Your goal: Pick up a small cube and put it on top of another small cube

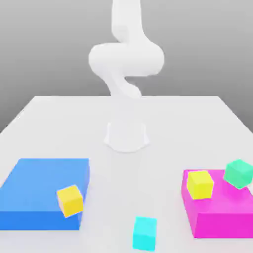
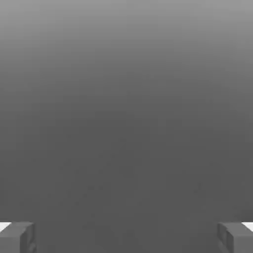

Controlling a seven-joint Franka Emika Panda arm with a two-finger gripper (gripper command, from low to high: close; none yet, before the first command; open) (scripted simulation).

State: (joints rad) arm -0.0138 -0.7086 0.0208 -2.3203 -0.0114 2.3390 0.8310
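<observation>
White covers the table [image 1: 59, 128], which carries everything; the arm [image 1: 126, 64], also white, rises from its base at the middle of the table and bends high above it; broad bare room lies around the base and out to the far corners. A flat blue block [image 1: 34, 190] sits by the near edge toward the exterior view's left; a flat magenta block [image 1: 222, 212] sits by the near edge toward the exterior view's right; an open lane runs between them. A yellow cube [image 1: 70, 200] leans, tilted, at the blue block's near corner that faces the lane; a second yellow cube [image 1: 200, 184] rests on the magenta block near its far corner. The sea-green cube [image 1: 239, 173] is at the magenta block's far edge, turned on a slant; whether it touches cannot be told. The cyan cube [image 1: 145, 233] stands alone on the table at the near edge, in the lane, faces nearly square to that edge; equal sides, no long axis. The gripper [image 2: 126, 237] is spread wide in the hand view, holding nothing.
</observation>
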